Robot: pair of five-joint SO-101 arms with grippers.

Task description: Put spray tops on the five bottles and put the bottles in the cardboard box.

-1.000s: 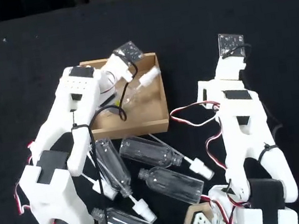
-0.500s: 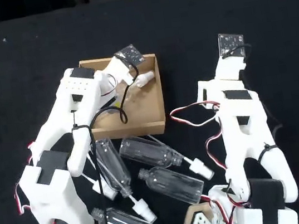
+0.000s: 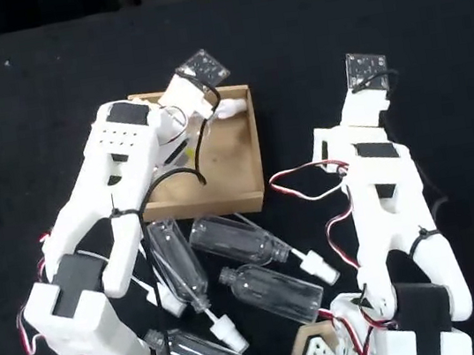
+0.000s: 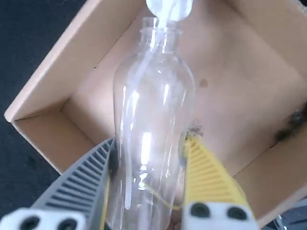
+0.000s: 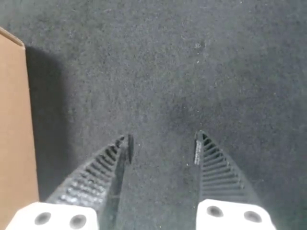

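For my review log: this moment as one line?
left claw shut on bottle over cardboard box | right claw open | four bottles on table

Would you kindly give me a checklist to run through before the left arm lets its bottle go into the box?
1. Grip: the left pincer clamps the bottle from both sides: ok.
2. Cap: the spray top is not seated on the neck: not ok.
3. Place: the bottle is over the box, within its walls: ok.
4. Contact: bottle resting on the box floor: cannot tell.
5. Clearance: the right pincer is open above the table, apart from the box: ok.
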